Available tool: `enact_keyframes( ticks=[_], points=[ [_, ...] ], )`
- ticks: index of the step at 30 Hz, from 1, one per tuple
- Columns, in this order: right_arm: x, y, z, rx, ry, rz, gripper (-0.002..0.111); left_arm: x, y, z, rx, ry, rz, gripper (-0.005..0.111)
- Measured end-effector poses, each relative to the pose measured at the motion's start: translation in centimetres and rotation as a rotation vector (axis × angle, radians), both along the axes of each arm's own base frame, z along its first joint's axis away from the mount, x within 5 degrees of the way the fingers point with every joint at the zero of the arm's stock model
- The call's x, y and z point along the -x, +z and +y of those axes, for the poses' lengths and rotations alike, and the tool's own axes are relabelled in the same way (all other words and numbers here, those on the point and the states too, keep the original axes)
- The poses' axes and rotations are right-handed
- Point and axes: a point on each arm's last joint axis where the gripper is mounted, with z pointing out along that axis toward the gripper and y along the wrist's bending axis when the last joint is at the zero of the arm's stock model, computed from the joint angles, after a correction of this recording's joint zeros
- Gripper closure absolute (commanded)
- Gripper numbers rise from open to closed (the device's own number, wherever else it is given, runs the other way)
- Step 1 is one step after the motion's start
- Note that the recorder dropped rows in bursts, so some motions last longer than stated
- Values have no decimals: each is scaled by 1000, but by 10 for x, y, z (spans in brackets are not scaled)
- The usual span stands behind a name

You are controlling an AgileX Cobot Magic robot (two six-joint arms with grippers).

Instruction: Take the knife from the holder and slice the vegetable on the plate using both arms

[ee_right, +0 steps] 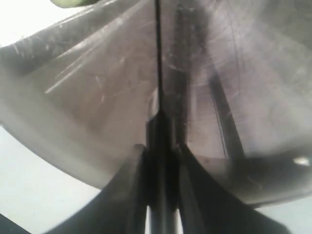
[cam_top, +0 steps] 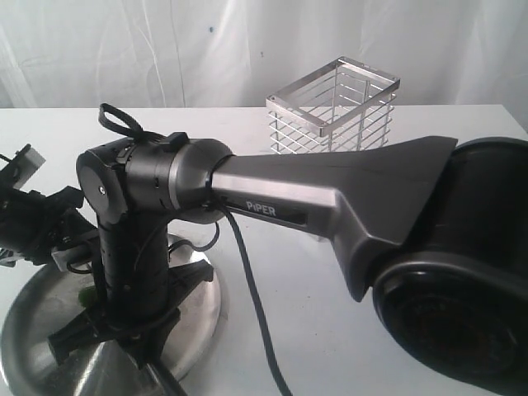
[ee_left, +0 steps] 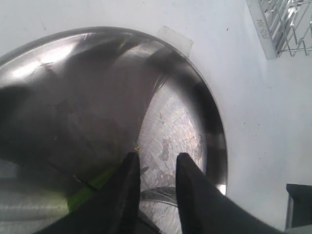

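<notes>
Pincer, right (ee_right: 163, 148): jaws closed tight on the black handle of the knife (ee_right: 158, 73). Blade seen edge-on as a thin dark line, running from the fingertips towards the top centre of the right wrist view, over the plate (ee_right: 97, 87). Whether the blade tip touches the plate cannot be told.

Pincer, left (ee_left: 157, 163): two black fingers (ee_left: 129, 190) at the bottom centre of the left wrist view, partly apart, with bare plate showing through the gap; nothing visible between the tips.

Vegetable (ee_left: 85, 192): blurred green strip on the plate at the lower left of that view, running up to the outer side of one left finger; contact cannot be told. In the exterior view it is a small green spot (cam_top: 85, 293) between the two arms, at the lower left.

Plate (cam_top: 202, 305): round, shiny steel, lower left of the exterior view, on the white table (cam_top: 330, 346); carries the vegetable.

Holder (cam_top: 330, 115): silver wire basket, upright on the table, upper centre of the exterior view, well apart from the plate.

Right arm (cam_top: 330, 206): grey link lettered "PiPER", reaching from the right edge across to the plate, wrist pointing down.

Left arm (cam_top: 33, 219): black, at the left edge, over the plate rim.
</notes>
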Motion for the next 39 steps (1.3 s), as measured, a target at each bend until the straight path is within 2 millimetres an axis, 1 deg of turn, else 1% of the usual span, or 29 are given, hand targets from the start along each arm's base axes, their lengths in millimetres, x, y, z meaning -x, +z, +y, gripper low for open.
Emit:
enact_keyframes(
  ticks=[7,12,19,22,25,27,29,30,31,39],
  points=[
    [0,-2,0,4,1,0,108,0,4,-4,53,-12,-13,75],
    [1,-6,1,5,-4,19,108,0,4,-4,58,-18,-15,75],
    [1,-6,2,0,-8,27,108,0,4,-4,58,-18,-15,75],
    [3,-13,4,-2,-9,57,108,0,4,-4,58,-18,-15,75],
    [4,-14,5,-11,-6,70,108,0,4,-4,60,-19,-15,75],
    [4,-14,5,-9,-5,71,108,0,4,-4,63,-19,-15,78],
    [4,-14,5,-11,-4,72,108,1,5,-5,65,-23,-15,93],
    [4,-14,5,-11,-4,72,108,1,4,-4,60,-29,-14,104],
    [4,-14,5,-11,-4,72,108,2,3,-4,50,-40,-11,107],
    [4,-14,5,-14,14,70,108,5,1,-3,21,-64,18,107]
  ],
)
